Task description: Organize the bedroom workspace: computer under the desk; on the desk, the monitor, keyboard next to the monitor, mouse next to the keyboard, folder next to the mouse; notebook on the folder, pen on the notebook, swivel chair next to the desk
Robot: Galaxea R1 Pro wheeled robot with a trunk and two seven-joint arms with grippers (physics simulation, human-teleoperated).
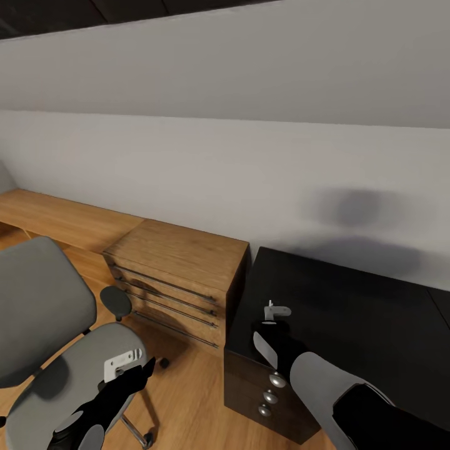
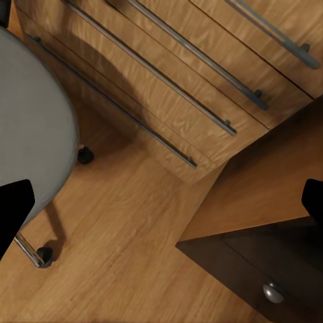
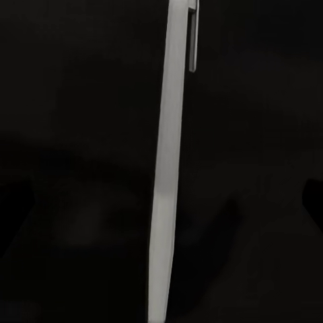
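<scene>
The pen, a thin white-silver stick with a clip, lies on a matte black surface. My right gripper is open just above it, with one dark fingertip on each side of it and not touching it. In the head view my right gripper hangs over the near left corner of the black desk top. The grey swivel chair stands at the left. My left gripper is open and empty over the front of its seat.
A light wooden drawer chest stands between chair and desk, with its long bar handles in the left wrist view. A black drawer cabinet with round knobs sits under the desk corner. Wood plank floor runs between them. A grey wall is behind.
</scene>
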